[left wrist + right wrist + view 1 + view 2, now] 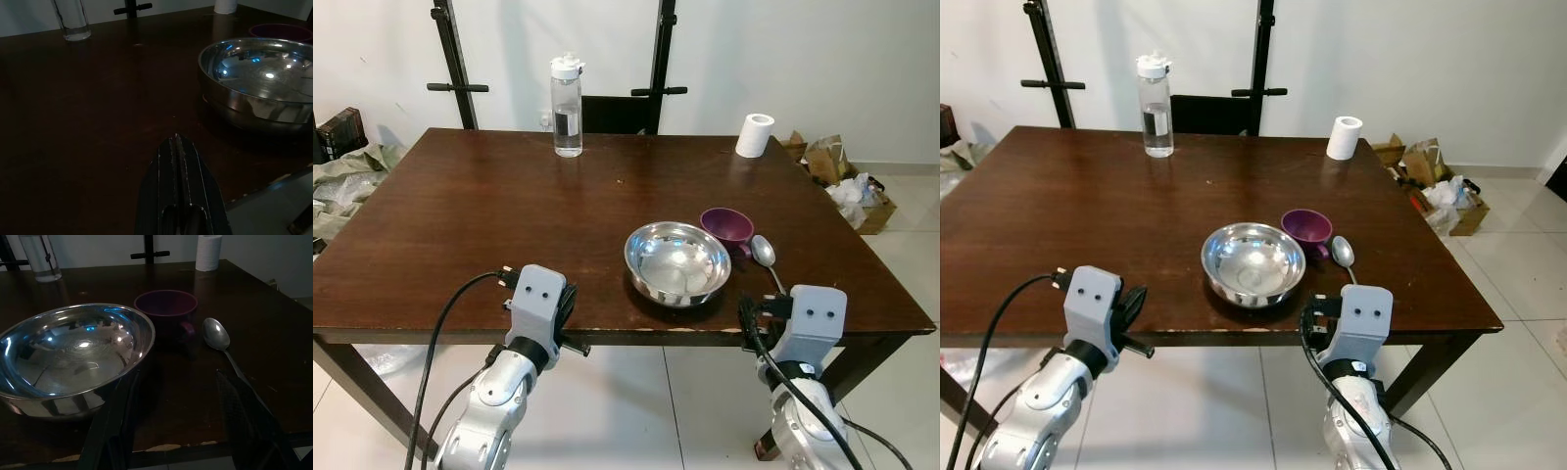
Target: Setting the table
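Observation:
A shiny steel bowl [677,262] sits near the front edge of the dark wooden table [489,215]. Just behind it to the right stands a purple cup [725,227], and a metal spoon [765,253] lies to the cup's right. My left gripper [176,138] is shut with nothing in it, low over the front edge to the left of the bowl. My right gripper [177,377] is open at the front edge. It points at the gap between bowl and spoon and holds nothing.
A clear water bottle [567,106] with a white cap stands at the back of the table. A white paper roll [754,135] stands at the back right corner. Boxes and bags [842,181] lie on the floor to the right.

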